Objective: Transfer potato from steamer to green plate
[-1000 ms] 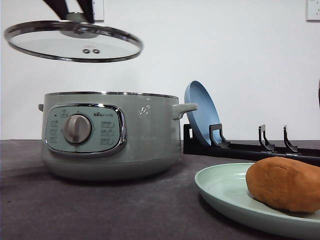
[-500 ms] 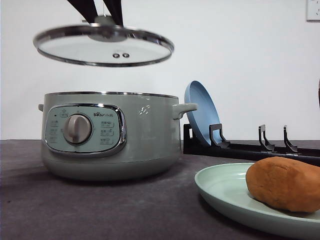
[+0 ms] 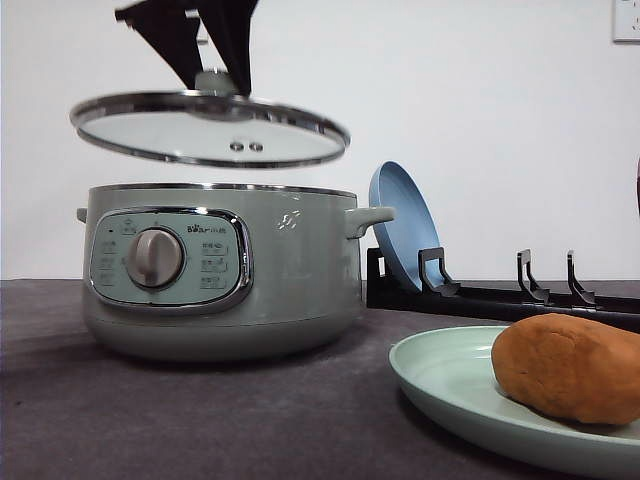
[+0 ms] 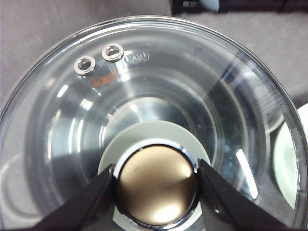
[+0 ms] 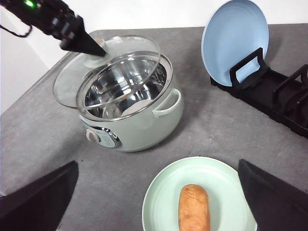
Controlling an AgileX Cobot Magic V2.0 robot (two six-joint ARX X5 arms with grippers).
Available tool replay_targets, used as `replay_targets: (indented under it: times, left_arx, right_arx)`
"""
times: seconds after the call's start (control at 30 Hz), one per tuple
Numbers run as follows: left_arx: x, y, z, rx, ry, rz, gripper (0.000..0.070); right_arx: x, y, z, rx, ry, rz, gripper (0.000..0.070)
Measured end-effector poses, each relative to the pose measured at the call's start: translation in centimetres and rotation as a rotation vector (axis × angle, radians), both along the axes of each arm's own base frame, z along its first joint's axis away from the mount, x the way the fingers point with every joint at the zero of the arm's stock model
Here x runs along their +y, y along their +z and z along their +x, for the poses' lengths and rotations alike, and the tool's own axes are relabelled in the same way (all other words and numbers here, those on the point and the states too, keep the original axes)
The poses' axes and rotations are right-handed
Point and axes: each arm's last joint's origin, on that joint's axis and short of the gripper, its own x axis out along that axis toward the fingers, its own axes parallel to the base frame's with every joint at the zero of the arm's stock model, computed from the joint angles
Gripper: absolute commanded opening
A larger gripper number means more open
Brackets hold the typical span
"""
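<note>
One potato lies on the green plate, nearest the front camera at about four o'clock in its view; from the right wrist camera it sits lengthwise in the middle of that plate. The right gripper hangs above it with its two dark fingers spread wide to either side, holding nothing. Farther back on the grey table, at about nine o'clock in the front view, stands the steamer, its pot uncovered and its bare metal inside showing from the right wrist camera. Just above its rim the glass lid hangs slightly tilted, with the left gripper pinching the lid's round metal knob from both sides. Farthest back, at about two o'clock of the steamer, a blue plate leans upright in a black dish rack by the white wall.
</note>
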Motion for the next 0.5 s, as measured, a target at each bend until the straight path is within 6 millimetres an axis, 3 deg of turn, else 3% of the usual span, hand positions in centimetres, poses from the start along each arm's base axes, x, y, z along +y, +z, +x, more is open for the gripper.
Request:
replay_targets:
  times: [0.5]
  left_arx:
    - [-0.7,-2.0,1.4,0.041,-0.012,0.029,0.0000]
  right_arx:
    - [0.0,0.0,0.0,0.000,0.000,0.000,0.0685]
